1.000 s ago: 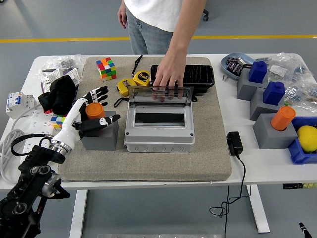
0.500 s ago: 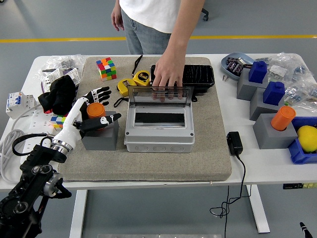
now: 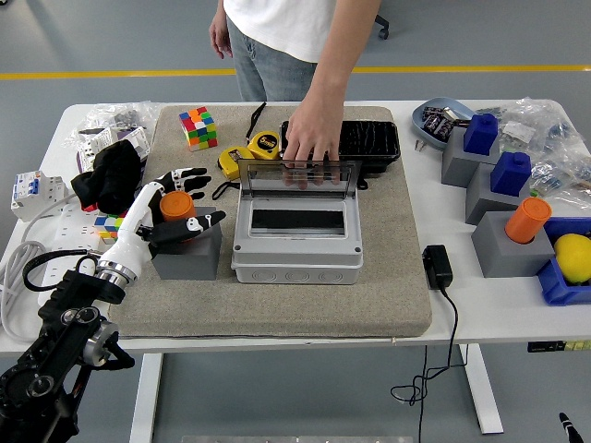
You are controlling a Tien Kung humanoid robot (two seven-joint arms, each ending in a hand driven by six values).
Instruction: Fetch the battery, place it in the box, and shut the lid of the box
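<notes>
Left hand (image 3: 164,214), white with black fingers, reaches around the orange battery (image 3: 177,205) standing in a grey block (image 3: 187,252), fingers spread either side of it; whether they actually press on it is hard to tell, since the battery's lower part is hidden. Just right sits the grey box (image 3: 295,242) on the beige mat (image 3: 388,268), its clear lid (image 3: 296,175) raised, with a person's hand (image 3: 311,148) resting fingertips on the lid's top edge. The desk (image 3: 480,305) continues right, where another orange cylinder (image 3: 527,220) tops a grey block.
</notes>
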